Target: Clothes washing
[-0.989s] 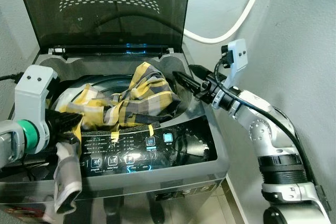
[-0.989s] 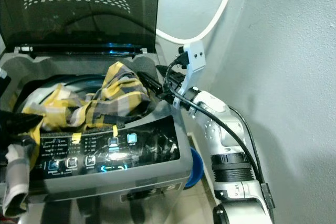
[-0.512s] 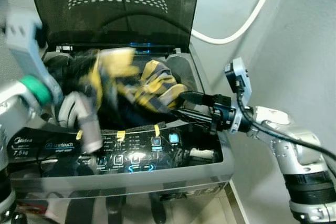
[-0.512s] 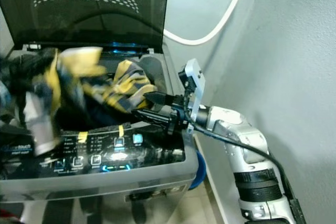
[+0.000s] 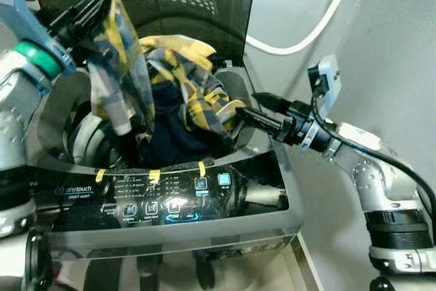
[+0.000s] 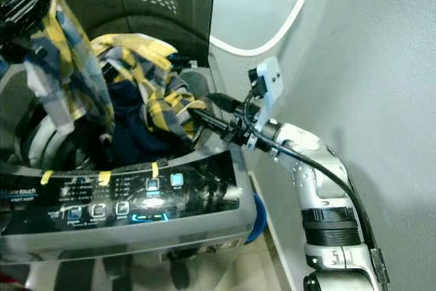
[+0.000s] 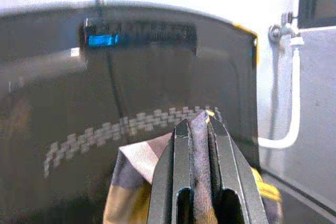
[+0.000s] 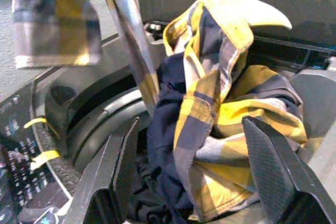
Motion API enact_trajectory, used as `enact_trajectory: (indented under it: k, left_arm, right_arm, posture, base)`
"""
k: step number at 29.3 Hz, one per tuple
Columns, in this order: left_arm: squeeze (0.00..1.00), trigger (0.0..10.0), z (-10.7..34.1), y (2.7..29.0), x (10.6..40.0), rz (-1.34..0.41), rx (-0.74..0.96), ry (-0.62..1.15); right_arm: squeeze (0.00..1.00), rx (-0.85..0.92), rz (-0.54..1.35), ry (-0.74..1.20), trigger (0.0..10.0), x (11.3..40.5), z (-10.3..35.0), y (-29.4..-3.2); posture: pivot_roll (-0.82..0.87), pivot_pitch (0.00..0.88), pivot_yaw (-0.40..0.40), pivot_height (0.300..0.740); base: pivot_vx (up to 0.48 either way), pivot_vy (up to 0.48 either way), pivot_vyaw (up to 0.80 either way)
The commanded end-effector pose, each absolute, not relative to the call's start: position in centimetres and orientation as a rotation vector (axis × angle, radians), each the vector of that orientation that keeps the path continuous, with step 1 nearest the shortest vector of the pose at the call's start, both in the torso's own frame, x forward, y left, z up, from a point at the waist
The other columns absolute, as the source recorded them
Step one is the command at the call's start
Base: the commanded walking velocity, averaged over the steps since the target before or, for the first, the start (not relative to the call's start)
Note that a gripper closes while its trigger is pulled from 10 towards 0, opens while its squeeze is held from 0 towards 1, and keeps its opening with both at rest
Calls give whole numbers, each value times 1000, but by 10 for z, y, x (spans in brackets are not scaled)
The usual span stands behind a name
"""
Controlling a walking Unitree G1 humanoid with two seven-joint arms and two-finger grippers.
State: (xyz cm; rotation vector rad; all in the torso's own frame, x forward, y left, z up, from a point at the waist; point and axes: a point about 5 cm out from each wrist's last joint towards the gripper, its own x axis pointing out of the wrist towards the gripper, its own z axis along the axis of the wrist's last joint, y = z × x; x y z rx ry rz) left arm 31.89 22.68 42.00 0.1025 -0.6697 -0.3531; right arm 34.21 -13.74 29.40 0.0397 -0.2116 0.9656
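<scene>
The left tool [image 7: 199,129] pinches a fold of a yellow, grey and navy plaid shirt [image 5: 170,93], holding it up above the open drum of a grey top-loading washing machine [image 5: 170,202] before its raised dark tinted lid [image 5: 191,5]. The right tool [image 8: 194,177], fingers spread wide, hovers just beside the garment's draped bulk at the tub's right rim. A white hose [image 5: 306,32] curves along the wall behind.

Soft woven plaid shirt [image 5: 174,93] cloth hangs between the washing machine [image 5: 163,230]'s glossy dark control panel [image 5: 170,195] and smoky, shiny plastic lid [image 5: 177,5].
</scene>
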Motion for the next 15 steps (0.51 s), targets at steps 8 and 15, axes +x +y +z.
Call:
enact_trajectory:
  k: [8,15]
  left_arm:
    - [0,0,349,206,348,-491,361,-392]
    - [0,0,327,194,357,-618,348,-309]
  right_arm:
    - [0,53,971,-223,10000,338,293,-137]
    - [0,53,974,-232,10000,337,295,-136]
  posture:
    - [98,124,9,740]
    - [101,127,16,740]
  base:
    - [0,0,0]
    - [0,0,0]
